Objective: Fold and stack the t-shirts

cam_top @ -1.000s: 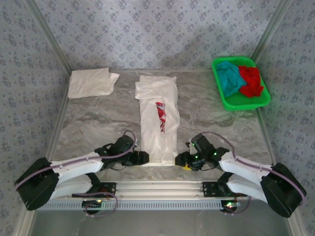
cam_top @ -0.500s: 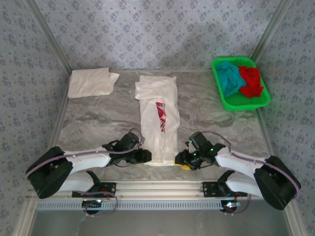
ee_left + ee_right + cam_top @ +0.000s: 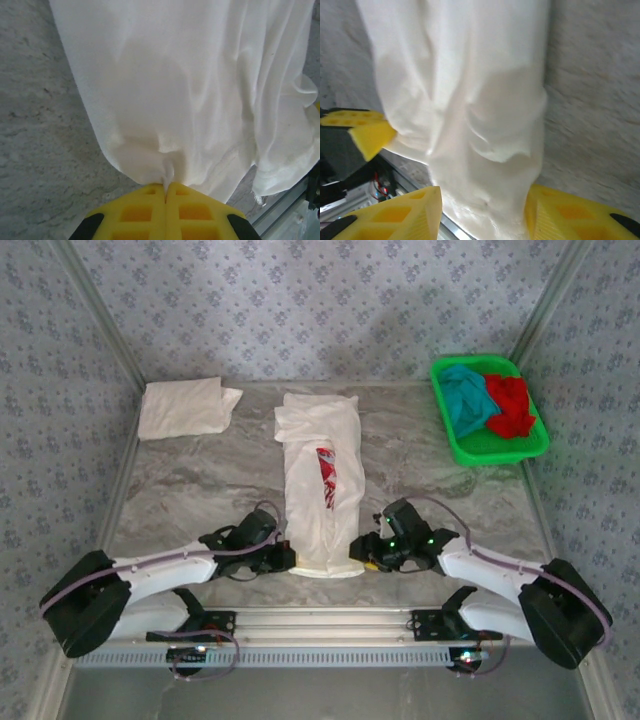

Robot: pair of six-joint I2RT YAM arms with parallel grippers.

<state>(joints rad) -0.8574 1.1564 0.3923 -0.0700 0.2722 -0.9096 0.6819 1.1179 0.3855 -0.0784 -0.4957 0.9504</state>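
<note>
The white t-shirt with the red-and-blue print (image 3: 322, 485) lies folded into a long strip down the middle of the table. My left gripper (image 3: 289, 558) is at its near left corner, and in the left wrist view that gripper (image 3: 166, 186) is shut on a pinch of the white hem (image 3: 190, 90). My right gripper (image 3: 360, 554) is at the near right corner, open (image 3: 482, 215), with the shirt's edge (image 3: 470, 100) lying between its yellow fingers (image 3: 415, 212). Another white tee (image 3: 185, 407) lies folded at the back left. A teal tee (image 3: 464, 400) and a red tee (image 3: 512, 406) lie crumpled in the basket.
The green plastic basket (image 3: 442, 370) stands at the back right corner. The grey marble-patterned tabletop (image 3: 450, 490) is bare on both sides of the strip. A metal rail (image 3: 320, 620) runs along the near edge, just behind both grippers. Patterned walls enclose the table.
The right gripper has moved a little at the near hem of the printed shirt. The hem now looks bunched and rounded between the grippers.
</note>
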